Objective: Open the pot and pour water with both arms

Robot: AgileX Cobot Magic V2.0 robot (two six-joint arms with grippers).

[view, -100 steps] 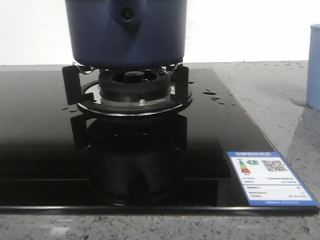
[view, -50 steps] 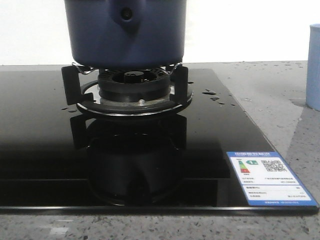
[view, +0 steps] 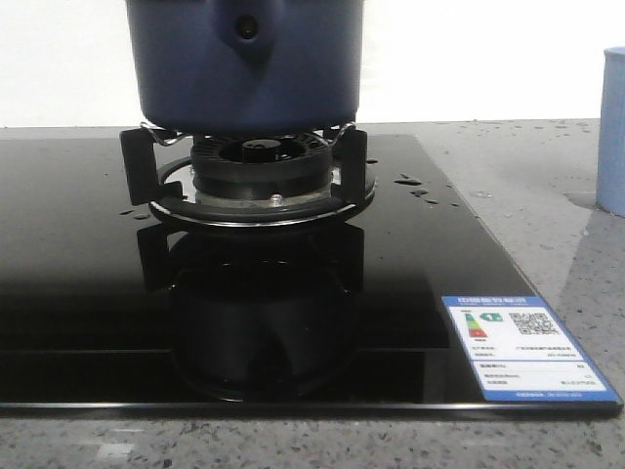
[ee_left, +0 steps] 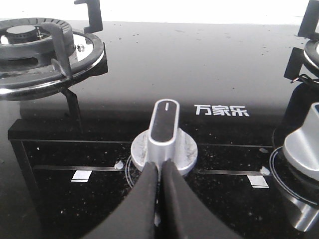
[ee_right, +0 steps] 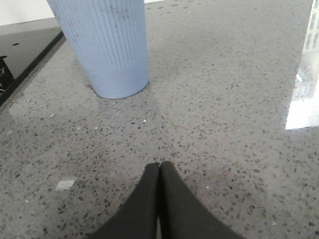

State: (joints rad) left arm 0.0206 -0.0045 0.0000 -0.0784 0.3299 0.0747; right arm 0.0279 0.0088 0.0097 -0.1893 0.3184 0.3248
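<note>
The dark navy pot (view: 246,63) stands on the gas burner (view: 262,174) in the front view; its handle bracket with a round hole faces me, and its top is cut off by the frame. Small water droplets (view: 410,182) lie on the black glass to the right of the burner. My left gripper (ee_left: 159,164) is shut and empty, its tips just in front of a silver stove knob (ee_left: 164,133). My right gripper (ee_right: 159,165) is shut and empty, low over the speckled counter, short of the pale blue ribbed cup (ee_right: 107,42). Neither gripper shows in the front view.
The black glass hob (view: 88,293) carries an energy label (view: 522,347) at its front right corner. The pale blue cup (view: 613,132) stands on the grey counter at the far right. A second burner (ee_left: 35,47) and a second knob (ee_left: 305,147) show in the left wrist view.
</note>
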